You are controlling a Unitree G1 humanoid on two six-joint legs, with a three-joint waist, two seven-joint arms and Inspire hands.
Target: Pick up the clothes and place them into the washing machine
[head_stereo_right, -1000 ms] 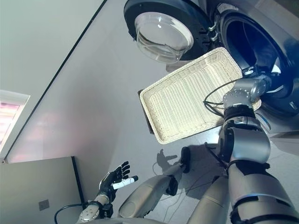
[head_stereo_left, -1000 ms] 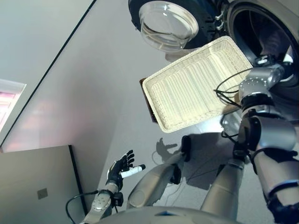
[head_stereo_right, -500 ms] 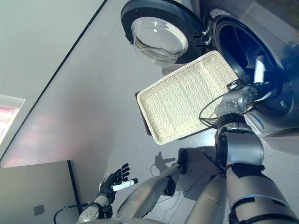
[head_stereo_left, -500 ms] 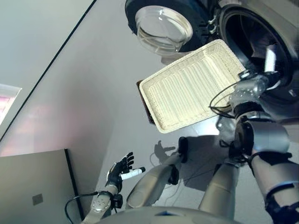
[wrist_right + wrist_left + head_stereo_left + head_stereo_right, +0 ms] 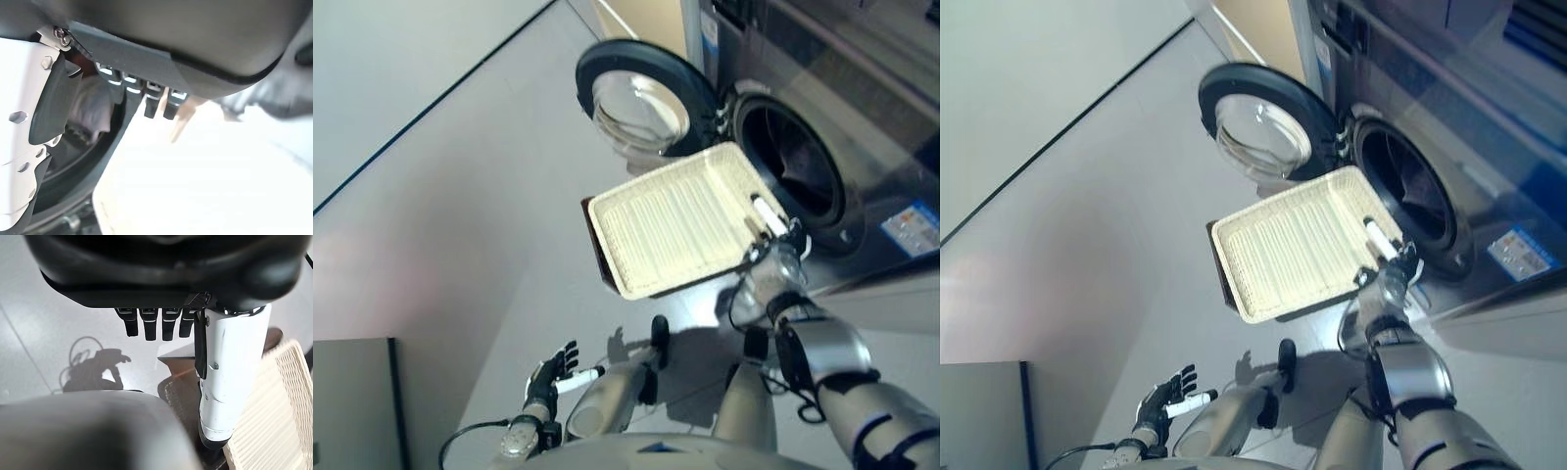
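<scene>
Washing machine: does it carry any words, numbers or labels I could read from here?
None can be read.
Blue label on the washer front, right of the drum opening: print too small.
Strip label on its upper left corner: blurred.
Basket: no text.

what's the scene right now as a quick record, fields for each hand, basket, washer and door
left hand: open, low at the robot's left side, holding nothing
right hand: open, over the basket's edge nearest the drum, holding nothing
basket: pale wicker, shallow, empty, in front of the washing machine
washing machine: dark front loader; pale cloth shows in the drum in the right wrist view
door: swung fully open to the left of the drum opening
</scene>
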